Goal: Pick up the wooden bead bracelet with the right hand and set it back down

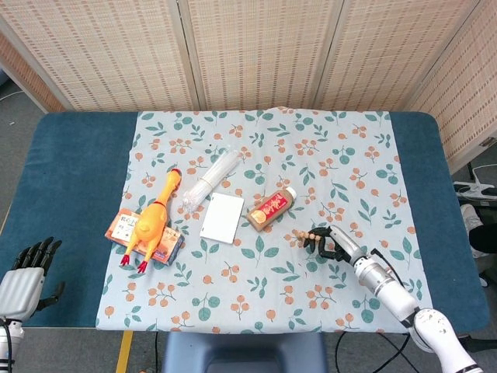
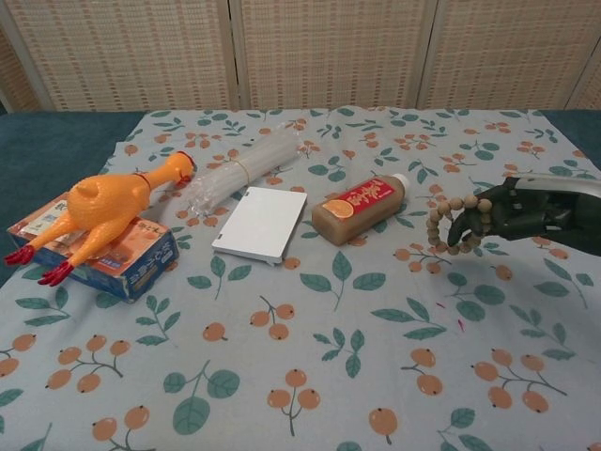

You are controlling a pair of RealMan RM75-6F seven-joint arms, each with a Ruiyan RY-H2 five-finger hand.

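Chest view, right hand [image 2: 526,211] pinching round wooden bracelet [image 2: 454,225] (loop dangling)

Bead bracelet [image 2: 454,225] in right hand [image 2: 526,212]

Both views are bright and evenly lit by soft, diffuse light from above, with no glare. Shadows are faint and short, lying just under the rubber chicken [image 2: 99,209] and the bottle [image 2: 357,209]. Focus is sharp across the floral cloth [image 1: 264,217]. Straight edges of the worktop [image 1: 74,186] bend slightly near the frame borders.
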